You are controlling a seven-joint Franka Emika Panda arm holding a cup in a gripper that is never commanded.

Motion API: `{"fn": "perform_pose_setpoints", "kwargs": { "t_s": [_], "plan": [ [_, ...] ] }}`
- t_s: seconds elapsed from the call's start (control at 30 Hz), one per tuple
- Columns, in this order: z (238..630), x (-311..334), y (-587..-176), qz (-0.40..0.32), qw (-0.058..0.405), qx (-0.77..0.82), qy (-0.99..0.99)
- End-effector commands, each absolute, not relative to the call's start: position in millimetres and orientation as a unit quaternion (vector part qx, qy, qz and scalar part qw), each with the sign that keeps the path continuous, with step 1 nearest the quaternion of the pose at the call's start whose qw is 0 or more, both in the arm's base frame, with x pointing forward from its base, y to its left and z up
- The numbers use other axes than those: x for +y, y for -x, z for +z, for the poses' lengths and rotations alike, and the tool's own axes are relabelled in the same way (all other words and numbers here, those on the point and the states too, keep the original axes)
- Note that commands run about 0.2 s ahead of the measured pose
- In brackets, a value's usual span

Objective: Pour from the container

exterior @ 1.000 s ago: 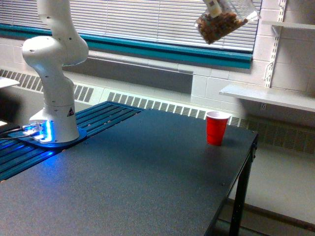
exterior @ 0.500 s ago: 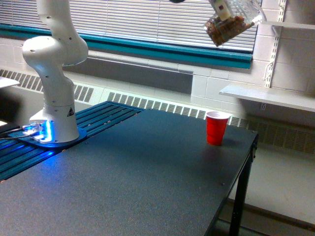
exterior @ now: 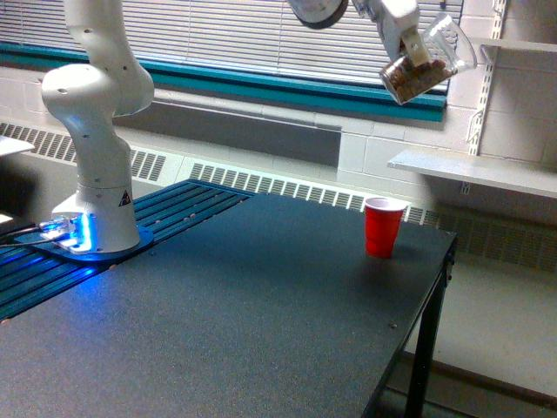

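Held high at upper right of the frame: container (exterior: 424, 68), tilted, clamped by the tool (exterior: 409, 43), well above the red cup (exterior: 383, 226) on the worktop (exterior: 261, 305). Probably light, stiff, slick plastic with loose brown bits; best gripped at the wall or loop handle.

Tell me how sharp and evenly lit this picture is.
Exterior view: soft and slightly grainy overall; the container in the gripper looks a bit smeared. A blue glow lights the arm's base, the dark table shows a dull sheen, and the red cup reads clearly.
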State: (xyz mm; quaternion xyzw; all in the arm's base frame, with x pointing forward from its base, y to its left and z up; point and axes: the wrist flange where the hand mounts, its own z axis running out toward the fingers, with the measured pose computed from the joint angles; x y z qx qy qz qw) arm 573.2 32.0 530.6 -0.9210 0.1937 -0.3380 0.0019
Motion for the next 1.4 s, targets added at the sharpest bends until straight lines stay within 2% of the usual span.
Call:
{"fn": "perform_pose_setpoints", "kwargs": {
  "t_s": [0.03,0.47,0.7,1.4],
  "plan": [
    [528,85,-563,-0.347,0.011,0.143,0.927],
    [474,151,-540,-0.313,0.021,0.077,0.947],
    [448,175,-529,-0.3,0.011,0.038,0.953],
    [380,191,-492,-0.246,-0.021,-0.013,0.969]
  ]
}}
